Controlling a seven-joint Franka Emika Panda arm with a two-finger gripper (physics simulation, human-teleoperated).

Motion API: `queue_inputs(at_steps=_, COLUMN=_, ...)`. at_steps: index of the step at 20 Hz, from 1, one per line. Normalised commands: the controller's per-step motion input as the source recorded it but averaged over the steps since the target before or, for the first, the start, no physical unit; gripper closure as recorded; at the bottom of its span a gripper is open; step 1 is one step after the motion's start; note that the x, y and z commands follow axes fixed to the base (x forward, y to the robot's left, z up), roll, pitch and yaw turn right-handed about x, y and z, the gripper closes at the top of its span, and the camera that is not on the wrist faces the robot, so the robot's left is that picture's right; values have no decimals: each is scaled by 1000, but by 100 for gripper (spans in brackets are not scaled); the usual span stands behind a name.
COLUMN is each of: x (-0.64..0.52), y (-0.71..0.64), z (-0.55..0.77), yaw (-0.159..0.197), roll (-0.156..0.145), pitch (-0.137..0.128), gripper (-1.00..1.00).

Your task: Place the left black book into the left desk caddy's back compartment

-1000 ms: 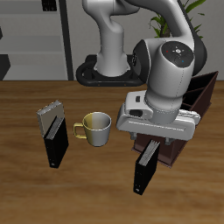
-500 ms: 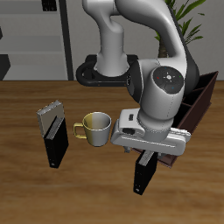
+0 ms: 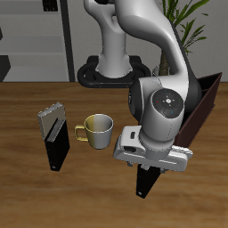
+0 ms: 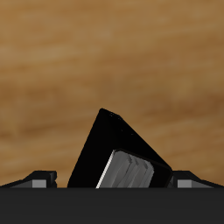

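The left black book [image 3: 146,184] stands near the table's front edge, slightly tilted, with its top hidden under my hand. In the wrist view the book [image 4: 101,149] rises between my two fingers, its grey strip showing at the top edge. My gripper [image 3: 151,168] is low over the book and open, with one fingertip [image 4: 42,178] on each side of it and not closed on it. The left desk caddy [image 3: 207,100], dark brown, stands behind my arm; only its tall slanted wall shows, and the back compartment's inside is hidden.
A pale yellow mug [image 3: 99,130] stands mid-table. A second black book with a speckled pale top [image 3: 55,138] stands beside the mug. The robot base and a potted plant are at the table's back.
My arm has come down and toward the table's front edge over the left black book. The hand now covers the book's top and more of the caddy. The book has not moved.
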Motion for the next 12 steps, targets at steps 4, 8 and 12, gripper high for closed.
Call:
queue_inputs(at_steps=4, x=-5, y=-147, z=-221, yaw=-5, roll=-29, pitch=12, gripper=100)
queue_inputs(at_steps=8, x=-81, y=-126, z=27, yaw=-19, roll=-35, pitch=-8, gripper=100)
queue_inputs(at_steps=12, x=-106, y=-91, z=263, yaw=7, roll=1, pitch=-37, gripper=100)
